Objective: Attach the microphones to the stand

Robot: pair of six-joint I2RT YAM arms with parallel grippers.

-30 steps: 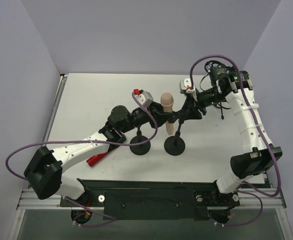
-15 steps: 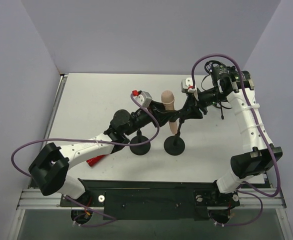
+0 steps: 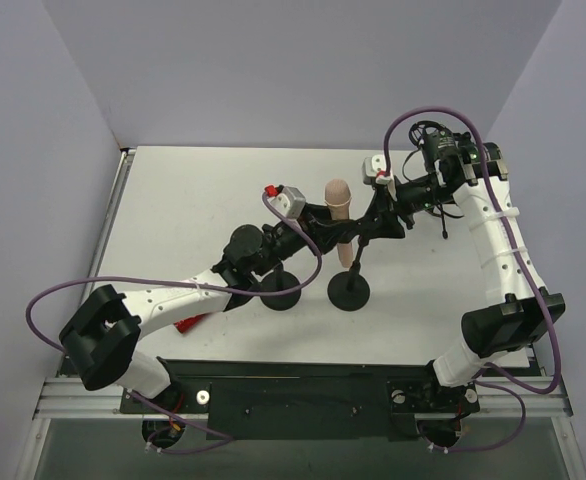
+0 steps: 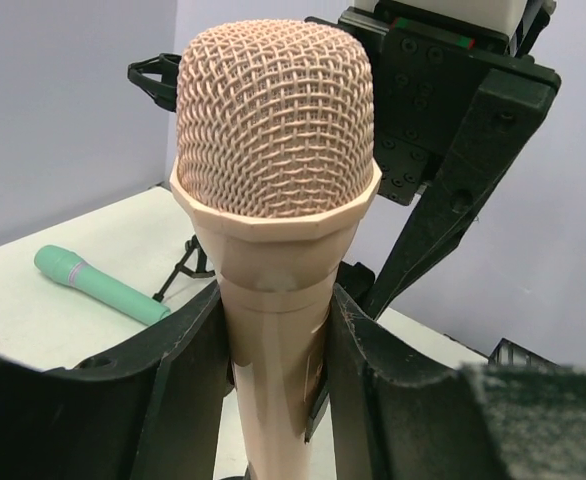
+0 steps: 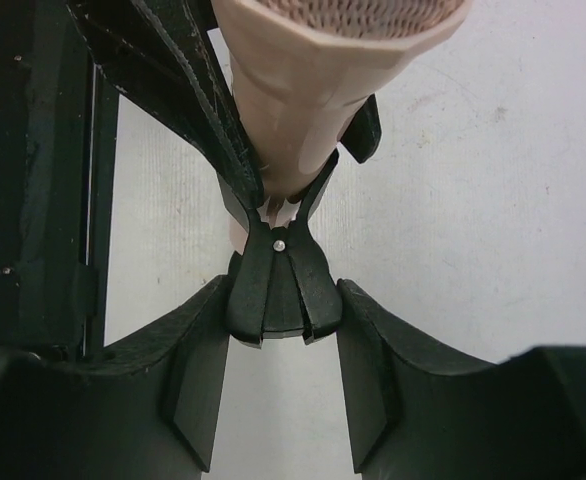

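The left tool (image 4: 278,365) clamps the peach microphone (image 4: 273,160) at the stand clip (image 5: 275,270), which the right tool (image 5: 278,300) seemingly squeezes.

Three handheld microphones: peach-pink microphone (image 3: 338,200), red microphone (image 3: 186,322), teal-green microphone (image 4: 98,285). Two black round-based stands (image 3: 350,293) (image 3: 283,293). Two white-and-black robot arms (image 3: 163,300) (image 3: 498,240).

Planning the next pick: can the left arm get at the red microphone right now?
Probably not yet: the left gripper is shut on the pink microphone, and the red microphone lies under its own forearm.
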